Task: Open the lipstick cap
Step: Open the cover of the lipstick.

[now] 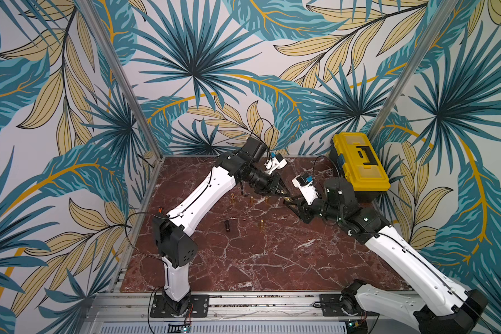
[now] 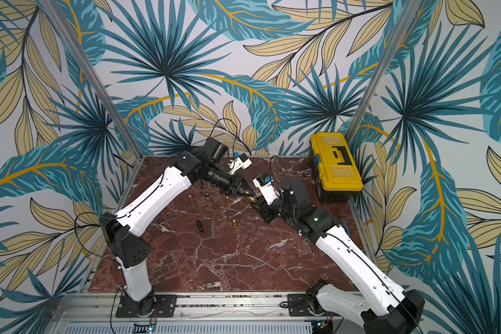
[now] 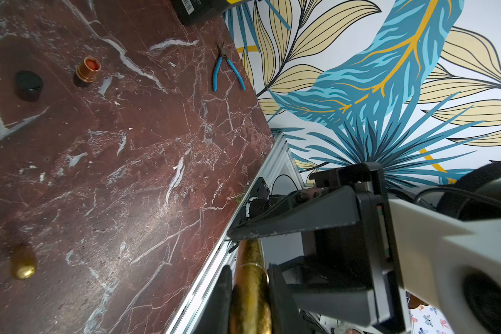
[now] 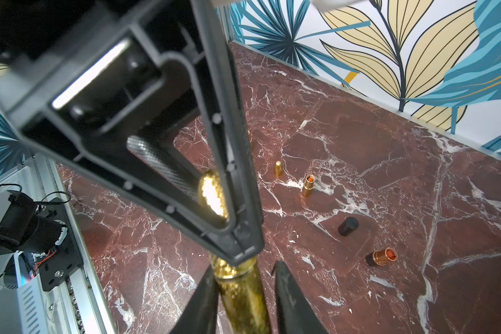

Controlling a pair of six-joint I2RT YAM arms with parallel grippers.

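- The lipstick (image 4: 240, 297) is off the desk (image 1: 258, 254). It hangs in the air toward the back middle, bridged between your two arms and touching nothing but them.
- Your left gripper (image 3: 249, 271) has its jaws pressed onto one half of the tube, pinching it on both flanks beside the gold ring.
- Your right gripper (image 4: 245, 269) straddles the other half. One finger (image 4: 206, 300) lies against the tube, but a sliver of desk shows beside the other, so treat these jaws as slightly spread with no grip yet.
- Which half is the cap I cannot tell from here.
- Expect a small, light, rigid tube. The shell looks glossy and round, so it will probably slip or roll between flat pads unless you squeeze it squarely.
- Take hold at the middle of each half, on either side of the ring and never across it, or you will clamp the seam shut.
- The cap is likely a snug push fit and may let go all at once. Pull straight along the tube, since a crooked pull could scrape or snap the soft stick inside.
- An open lipstick (image 4: 308, 185) and a black cap (image 4: 348, 226) stand on the desk below, and a dropped piece could knock them.
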